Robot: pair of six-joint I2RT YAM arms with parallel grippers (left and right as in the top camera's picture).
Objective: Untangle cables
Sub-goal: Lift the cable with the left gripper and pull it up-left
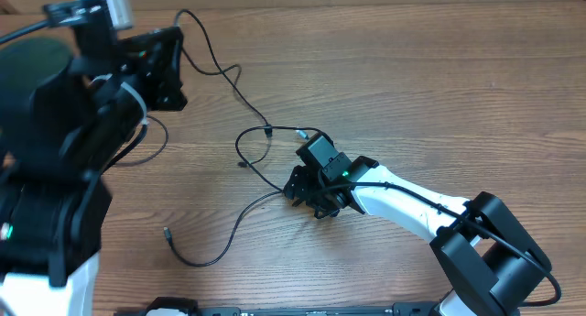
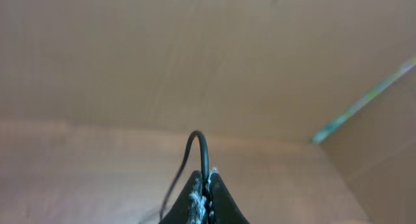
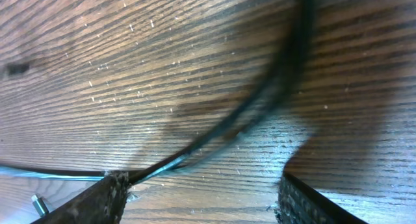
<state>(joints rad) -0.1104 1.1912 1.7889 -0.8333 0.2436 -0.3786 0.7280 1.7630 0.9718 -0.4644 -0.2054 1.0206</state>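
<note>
Thin black cables (image 1: 229, 78) lie in loose loops across the wooden table. In the left wrist view my left gripper (image 2: 208, 185) is shut on one cable (image 2: 200, 141), which arches up from the tips. Overhead, that gripper (image 1: 174, 30) is raised at the top left, and the cord runs down from it to a plug (image 1: 268, 130). My right gripper (image 1: 300, 190) sits low at the table's middle, open. In the right wrist view a cable (image 3: 227, 130) lies on the wood against one of its fingers (image 3: 107, 193). It is not pinched between the jaws of the right gripper (image 3: 201, 198).
Another cord (image 1: 224, 243) curves toward the front and ends in a small plug (image 1: 167, 232). A silver-tipped plug (image 1: 300, 131) lies just behind the right gripper. The left arm's bulky black wrist (image 1: 46, 169) fills the left side.
</note>
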